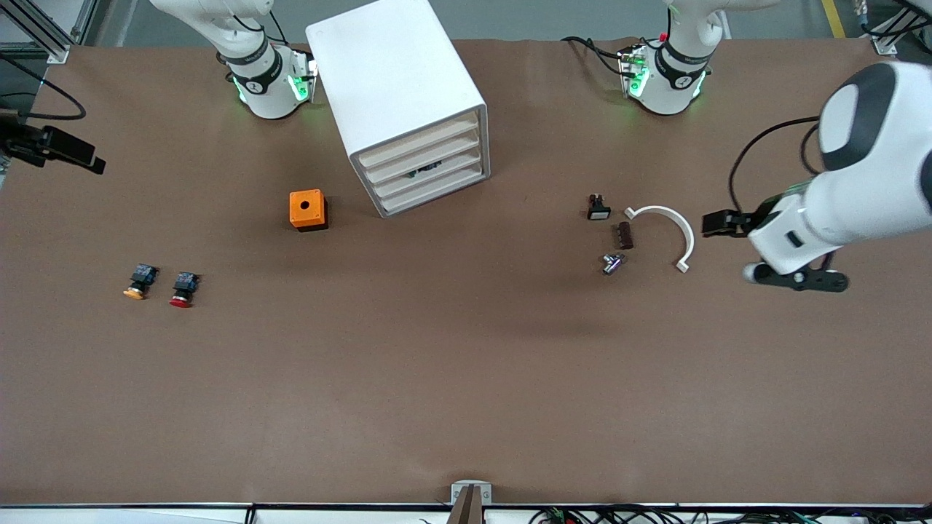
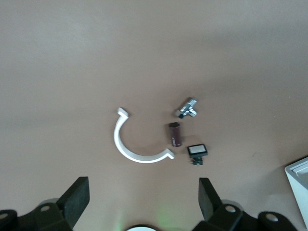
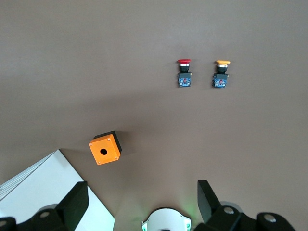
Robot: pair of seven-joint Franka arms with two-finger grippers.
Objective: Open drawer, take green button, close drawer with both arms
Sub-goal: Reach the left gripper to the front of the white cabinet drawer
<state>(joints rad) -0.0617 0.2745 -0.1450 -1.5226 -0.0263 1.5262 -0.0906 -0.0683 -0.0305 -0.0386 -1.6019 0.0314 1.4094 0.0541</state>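
Note:
The white cabinet (image 1: 397,87) stands between the arm bases, with all four drawers shut. The third drawer (image 1: 444,177) shows a small dark shape (image 1: 426,169) in the gap above its front. The green button is hidden. My left gripper (image 2: 144,192) is open and empty, high over the table at the left arm's end (image 1: 797,280), beside a white arc-shaped part (image 1: 666,229). My right gripper (image 2: 0,0) is open and empty, high over the table near the cabinet corner (image 3: 43,192). Its hand shows at the front view's edge (image 1: 65,149).
An orange box (image 1: 308,209) sits beside the cabinet. A yellow-capped button (image 1: 138,282) and a red-capped button (image 1: 183,289) lie toward the right arm's end. A black switch (image 1: 598,208), a brown cylinder (image 1: 625,235) and a metal fitting (image 1: 612,263) lie near the arc.

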